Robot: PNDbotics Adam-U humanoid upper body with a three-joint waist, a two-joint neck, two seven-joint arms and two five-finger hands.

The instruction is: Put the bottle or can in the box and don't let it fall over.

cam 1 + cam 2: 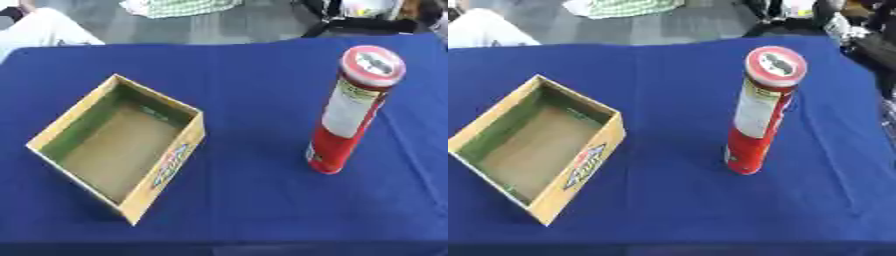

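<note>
Left eye view: can untouched, box empty

Tall red cylindrical can (352, 112) standing upright on blue tablecloth (254, 200), well apart from open yellow cardboard box (160, 172) at left. Neither robot hand visible, finger state unknown. Whole placement left to do

An open-topped box (122, 147) sits on the table (254, 210) at the left, turned askew so that one corner points toward the near edge. A tall can (352, 112) stands upright on the table to the right of the box, well apart from it and slightly farther back. The box holds nothing.
</note>
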